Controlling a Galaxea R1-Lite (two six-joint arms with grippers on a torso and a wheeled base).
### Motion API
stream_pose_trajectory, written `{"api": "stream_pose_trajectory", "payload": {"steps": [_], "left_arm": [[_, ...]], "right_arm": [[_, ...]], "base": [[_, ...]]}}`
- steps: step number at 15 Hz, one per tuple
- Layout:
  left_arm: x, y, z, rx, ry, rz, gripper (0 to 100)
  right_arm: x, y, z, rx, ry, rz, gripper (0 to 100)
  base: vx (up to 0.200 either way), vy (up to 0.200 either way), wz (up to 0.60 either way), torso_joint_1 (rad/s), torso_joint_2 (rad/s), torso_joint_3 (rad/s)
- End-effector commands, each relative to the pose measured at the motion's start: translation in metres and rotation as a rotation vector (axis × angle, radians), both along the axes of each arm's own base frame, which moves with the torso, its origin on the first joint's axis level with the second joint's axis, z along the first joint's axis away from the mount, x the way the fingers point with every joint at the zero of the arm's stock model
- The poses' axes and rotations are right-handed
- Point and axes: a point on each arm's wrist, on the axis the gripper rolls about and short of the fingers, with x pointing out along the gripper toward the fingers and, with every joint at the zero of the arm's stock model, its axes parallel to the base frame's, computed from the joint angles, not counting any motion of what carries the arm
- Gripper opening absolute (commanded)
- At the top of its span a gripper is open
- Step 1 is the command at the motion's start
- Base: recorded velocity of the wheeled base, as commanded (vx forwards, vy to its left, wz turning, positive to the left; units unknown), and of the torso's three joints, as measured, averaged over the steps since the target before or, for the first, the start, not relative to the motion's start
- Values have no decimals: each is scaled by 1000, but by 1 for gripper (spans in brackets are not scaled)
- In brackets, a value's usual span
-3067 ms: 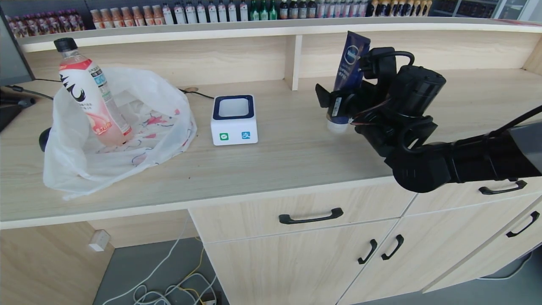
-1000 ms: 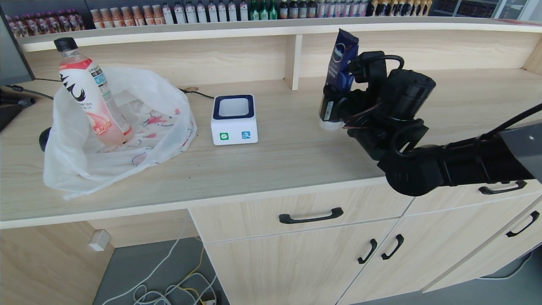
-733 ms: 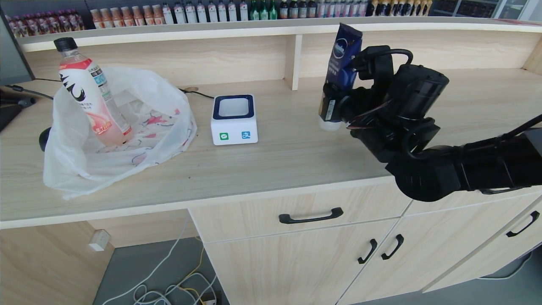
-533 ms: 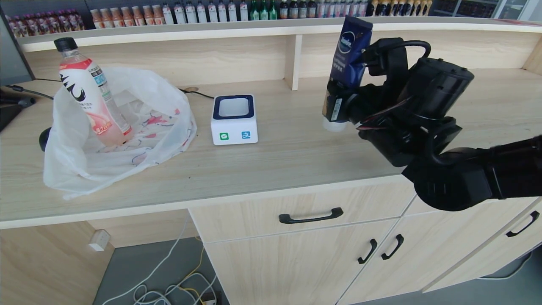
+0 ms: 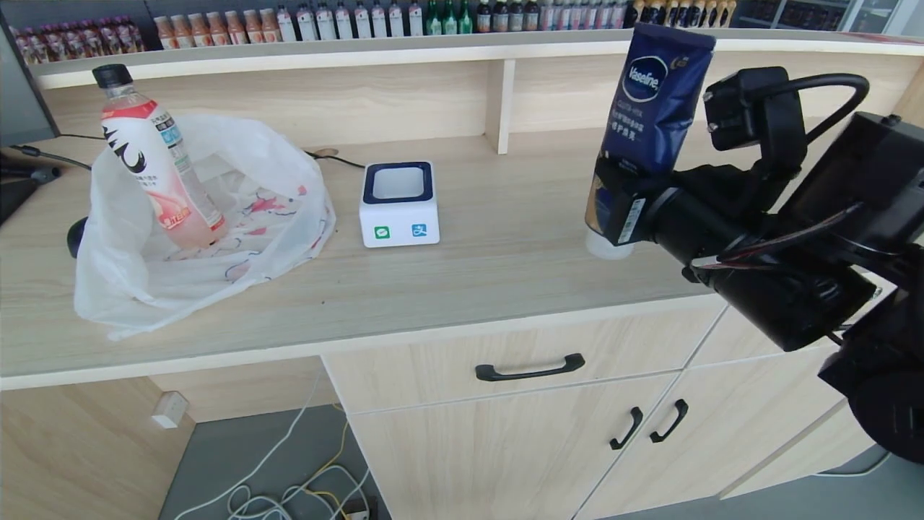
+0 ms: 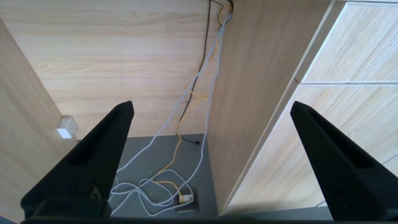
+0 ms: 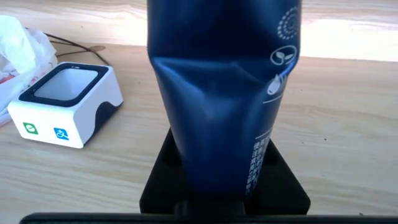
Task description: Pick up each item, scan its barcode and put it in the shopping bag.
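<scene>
My right pincer (image 5: 615, 211) clamps the blue tube (image 5: 653, 101) just above its cap, upright and cap down over the counter (image 5: 469, 274), well right of the scanner (image 5: 399, 202). I judge that low grip leaves the tube's print free for scanning. My left pincer (image 6: 211, 168) hangs wide open, holding nothing.

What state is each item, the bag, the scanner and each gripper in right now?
tube: upright, cap down, clamped in the right gripper.
right gripper: shut on the tube.
left gripper: open, holding nothing.
bottle: capped, leaning inside the shopping bag.
shopping bag: open on the counter.
scanner: on the counter, nothing over it.
</scene>
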Motion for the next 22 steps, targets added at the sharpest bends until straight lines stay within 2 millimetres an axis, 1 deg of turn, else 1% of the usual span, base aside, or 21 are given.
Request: {"api": "stream_pose_trajectory", "payload": {"steps": [1,3,6,7,8,12,13,14,16,18,19,20,22], "left_arm": [[0,0,0,0,0,0,100],[0,0,0,0,0,1,100],[0,0,0,0,0,0,100],[0,0,0,0,0,1,100],[0,0,0,0,0,1,100],[0,0,0,0,0,0,100],[0,0,0,0,0,0,100],[0,0,0,0,0,0,100],[0,0,0,0,0,0,100],[0,0,0,0,0,1,100],[0,0,0,0,0,1,100],[0,0,0,0,0,0,100],[0,0,0,0,0,1,100]], "right_arm": [[-35,-21,-12,15,-9,-12,0],[-55,-36,-23,31,-26,-27,0],[-79,-54,-28,32,-29,-34,0],[-83,-57,-31,29,-23,-34,0],[-93,-64,-37,17,-12,-33,0],[-111,-77,-48,10,2,-31,0],[-111,-78,-49,9,3,-32,0],[-116,-81,-52,7,8,-29,0],[-120,-84,-51,14,-4,-29,0],[-125,-84,-54,-4,-3,-10,0],[-130,-82,-57,-37,-5,12,0],[-136,-76,-62,-83,-4,62,0],[-146,-66,-65,-138,-19,150,0]], "base": [[0,0,0,0,0,0],[0,0,0,0,0,0],[0,0,0,0,0,0],[0,0,0,0,0,0],[0,0,0,0,0,0],[0,0,0,0,0,0],[0,0,0,0,0,0],[0,0,0,0,0,0],[0,0,0,0,0,0],[0,0,0,0,0,0],[0,0,0,0,0,0],[0,0,0,0,0,0],[0,0,0,0,0,0]]}}
